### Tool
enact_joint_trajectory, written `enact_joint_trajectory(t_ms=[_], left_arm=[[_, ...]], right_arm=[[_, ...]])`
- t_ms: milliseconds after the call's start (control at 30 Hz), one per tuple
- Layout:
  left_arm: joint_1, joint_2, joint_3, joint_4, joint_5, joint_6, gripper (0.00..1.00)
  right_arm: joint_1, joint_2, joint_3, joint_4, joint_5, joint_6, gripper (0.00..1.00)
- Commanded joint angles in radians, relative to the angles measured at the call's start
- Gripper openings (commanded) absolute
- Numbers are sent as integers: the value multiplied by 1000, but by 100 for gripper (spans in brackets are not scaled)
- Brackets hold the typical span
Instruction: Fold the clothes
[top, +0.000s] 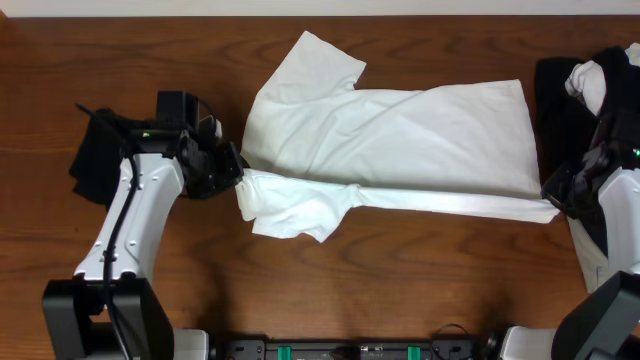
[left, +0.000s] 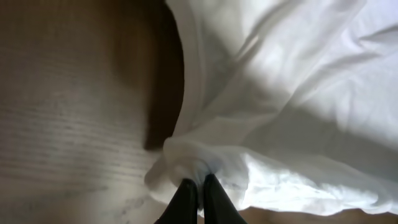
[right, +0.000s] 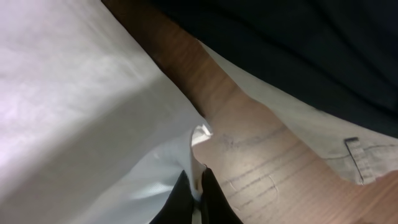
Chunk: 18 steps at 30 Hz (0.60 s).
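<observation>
Overhead, the large white short-sleeved fabric T-shirt (top: 400, 130) lies mid-table on the brown wooden table (top: 400, 290), near edge folded over, with the left gripper (top: 238, 180) at its left end and the right gripper (top: 553, 197) at its right. Left wrist: jaws clamped on bunched shirt fabric. Right wrist: jaws pinched together on the shirt's corner.

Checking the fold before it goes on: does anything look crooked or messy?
Yes. On the white T-shirt the near edge is folded over in a narrow strip, but the near sleeve sticks out below it, crumpled, beside the left gripper. The far sleeve lies flat.
</observation>
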<state>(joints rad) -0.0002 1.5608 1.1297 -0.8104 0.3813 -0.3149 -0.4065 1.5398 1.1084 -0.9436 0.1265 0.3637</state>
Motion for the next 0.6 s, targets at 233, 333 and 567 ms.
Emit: enact_joint_trajectory(t_ms=[233,333,567], left_arm=[[5,7,-2,101,-62,-5,6],[5,10,-2,107,-89,-4,6],[3,32,-2,121,-106,-5,6]], right_arm=[[-12,96,-5,63,0,17,1],[-12,138,-5,90,-4,17,1],[-12,188,-5,134,-23,17,1]])
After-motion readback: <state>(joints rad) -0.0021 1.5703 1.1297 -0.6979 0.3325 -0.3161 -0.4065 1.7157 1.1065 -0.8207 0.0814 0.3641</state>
